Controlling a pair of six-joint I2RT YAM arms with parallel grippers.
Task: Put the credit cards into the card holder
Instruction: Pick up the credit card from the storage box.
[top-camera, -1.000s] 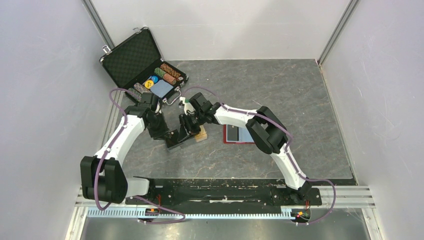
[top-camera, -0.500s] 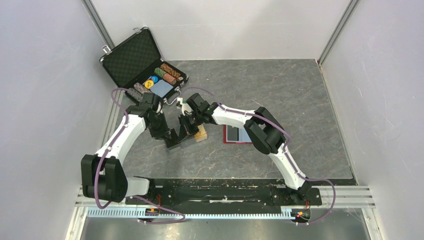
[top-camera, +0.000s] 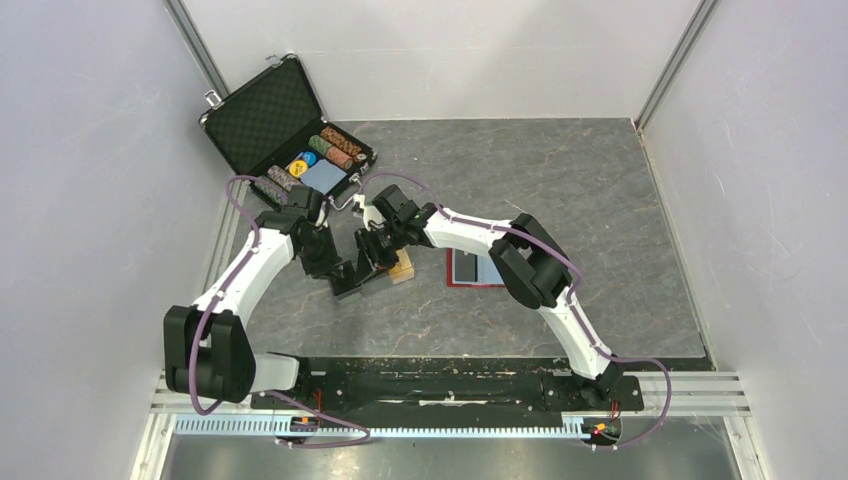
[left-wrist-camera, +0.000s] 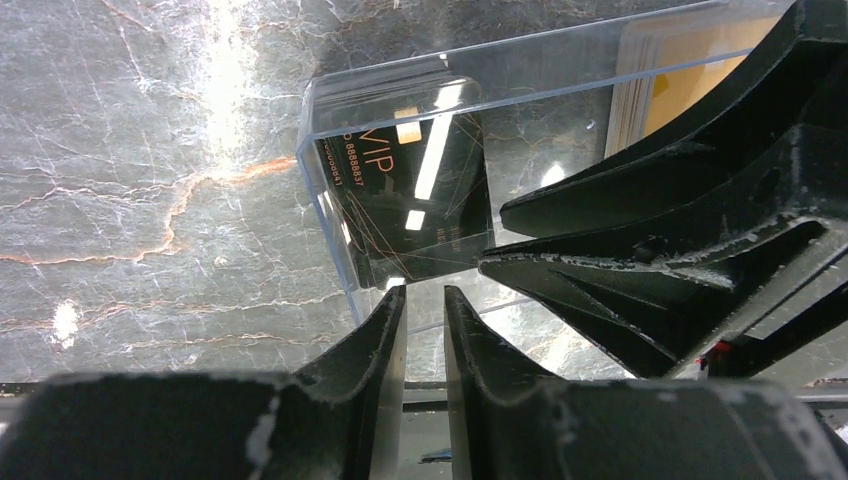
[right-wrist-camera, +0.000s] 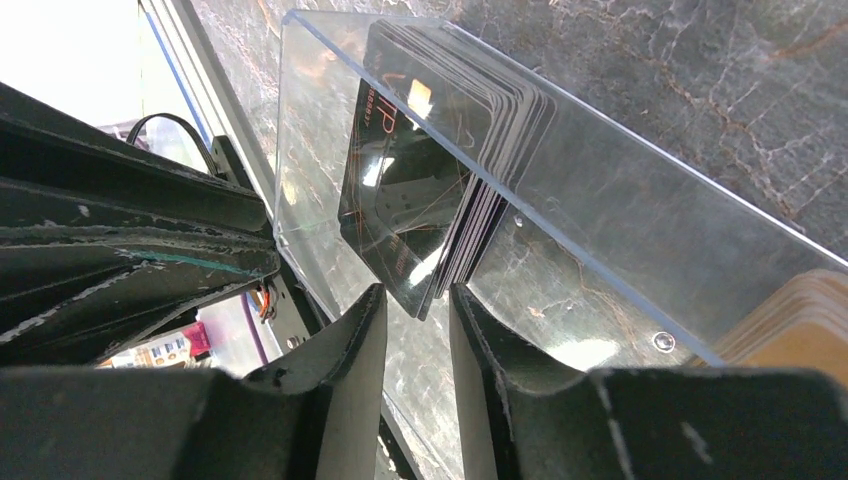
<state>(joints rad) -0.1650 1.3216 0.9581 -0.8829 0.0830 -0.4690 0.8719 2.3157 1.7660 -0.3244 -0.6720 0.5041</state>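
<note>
Left tool (left-wrist-camera: 422, 295): tips nearly together, thin slit. Clear box (left-wrist-camera: 520, 65) wall runs at slit; cannot tell if pinched.
Right tool (right-wrist-camera: 418, 295): thin slit too. Corner of black-faced credit cards (right-wrist-camera: 420, 180) dips into it; grip unsure.
Gold stack (left-wrist-camera: 690, 65) at box's far end.
Card holder (top-camera: 452, 270) lies open on surface, apart to the right.
Judgement: steady box, pinch one card, lift straight out.

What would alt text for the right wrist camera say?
A stack of dark cards sits inside a clear plastic box, grey marbled table behind. The right gripper, its black fingers slightly apart, frames the stack's near corner; orange-gold cards show at lower right.
</note>
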